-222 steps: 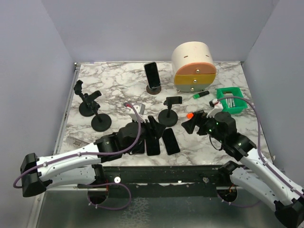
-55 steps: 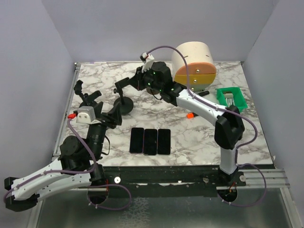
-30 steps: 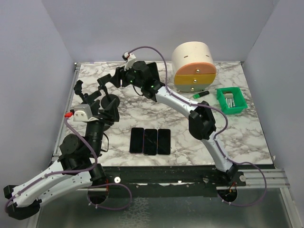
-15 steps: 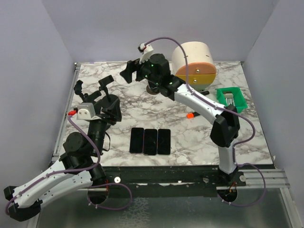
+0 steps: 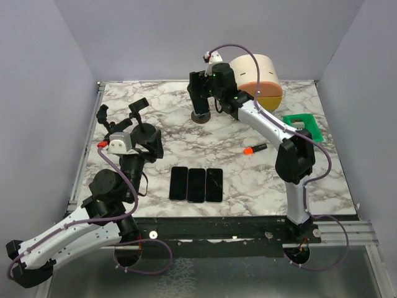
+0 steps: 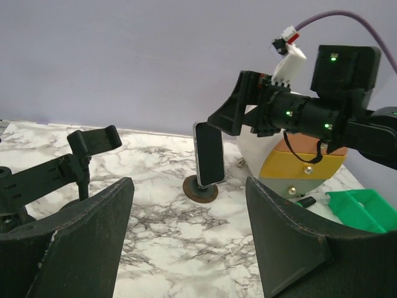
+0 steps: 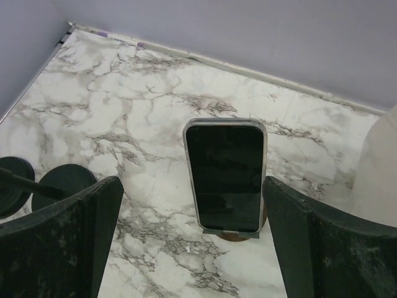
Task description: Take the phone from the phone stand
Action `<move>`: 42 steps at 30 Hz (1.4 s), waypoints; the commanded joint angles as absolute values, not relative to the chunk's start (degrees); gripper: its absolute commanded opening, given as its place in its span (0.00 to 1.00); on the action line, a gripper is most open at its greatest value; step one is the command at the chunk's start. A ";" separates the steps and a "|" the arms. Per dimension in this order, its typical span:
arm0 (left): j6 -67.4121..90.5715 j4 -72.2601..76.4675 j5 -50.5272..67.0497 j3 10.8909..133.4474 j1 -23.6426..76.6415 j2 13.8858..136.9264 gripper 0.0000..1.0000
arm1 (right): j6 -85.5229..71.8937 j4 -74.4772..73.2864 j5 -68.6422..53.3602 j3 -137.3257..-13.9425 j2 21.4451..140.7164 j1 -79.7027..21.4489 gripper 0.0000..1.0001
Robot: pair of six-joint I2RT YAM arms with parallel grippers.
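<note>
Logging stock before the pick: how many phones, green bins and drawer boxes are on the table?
Phones: 4, a row of three plus the phone on the stand
Green bins: 1
Drawer boxes: 1
Total: 6

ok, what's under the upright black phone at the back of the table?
A small round brown stand on the white marble table; the black phone sits with its bottom edge in the stand's lip. The phone hides the stand's back support.
</note>
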State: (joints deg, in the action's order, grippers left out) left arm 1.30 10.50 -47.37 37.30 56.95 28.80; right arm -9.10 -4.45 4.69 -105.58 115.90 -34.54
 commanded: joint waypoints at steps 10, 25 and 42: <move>1.76 9.84 -45.97 37.47 56.51 29.12 0.73 | -3.94 -13.64 11.20 -117.86 127.25 -34.89 1.00; 1.93 9.84 -45.48 37.49 56.34 29.35 0.73 | -4.65 -14.96 10.11 -120.98 131.53 -34.89 1.00; 1.96 9.75 -45.44 37.59 56.25 28.88 0.73 | -3.59 -15.31 13.09 -122.64 135.82 -34.89 1.00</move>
